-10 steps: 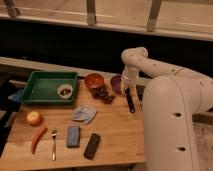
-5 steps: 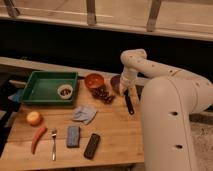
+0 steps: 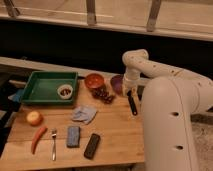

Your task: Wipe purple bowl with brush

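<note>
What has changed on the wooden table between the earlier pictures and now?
Nothing visibly changed. The tool stays shut on the slim black-handled brush, beside the small round purple bowl. The round orange bowl, the green plastic tray and the other things lie as before.

Look, the arm (image 3: 150, 66) covers only the right part of the purple bowl (image 3: 116, 83), most of it still peeking out. The gripper (image 3: 129, 91) sits at the bowl's rim, clamped on the brush (image 3: 133, 104), whose head end is too small to make out. The robot body (image 3: 170, 130) runs off 2 edges, right and bottom.
</note>
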`<control>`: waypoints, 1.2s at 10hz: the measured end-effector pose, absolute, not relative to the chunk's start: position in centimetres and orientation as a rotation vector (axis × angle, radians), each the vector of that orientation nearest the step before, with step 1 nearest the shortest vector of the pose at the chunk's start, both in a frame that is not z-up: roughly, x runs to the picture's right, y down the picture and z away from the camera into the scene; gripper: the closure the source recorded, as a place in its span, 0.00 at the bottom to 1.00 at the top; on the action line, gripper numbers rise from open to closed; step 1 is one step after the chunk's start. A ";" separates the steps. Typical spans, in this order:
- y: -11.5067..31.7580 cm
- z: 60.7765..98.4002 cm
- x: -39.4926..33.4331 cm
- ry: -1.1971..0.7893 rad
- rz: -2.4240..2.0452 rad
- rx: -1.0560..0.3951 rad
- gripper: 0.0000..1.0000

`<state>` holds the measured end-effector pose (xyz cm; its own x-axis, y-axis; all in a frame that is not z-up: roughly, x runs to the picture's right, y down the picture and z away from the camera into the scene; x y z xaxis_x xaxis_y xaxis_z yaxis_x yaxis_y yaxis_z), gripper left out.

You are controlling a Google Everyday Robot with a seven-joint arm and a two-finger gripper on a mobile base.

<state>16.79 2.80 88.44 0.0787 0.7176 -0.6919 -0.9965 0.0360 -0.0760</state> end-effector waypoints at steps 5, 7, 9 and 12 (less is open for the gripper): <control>2.3 90.9 13.1 0.468 1.407 -0.681 0.87; 2.9 90.3 12.6 0.470 1.389 -0.696 0.87; 3.3 89.5 13.9 0.504 1.398 -0.683 0.87; 2.6 89.6 16.2 0.543 1.419 -0.638 0.87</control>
<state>16.18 2.55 89.61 0.0843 0.7212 -0.6876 -0.9960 0.0395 -0.0807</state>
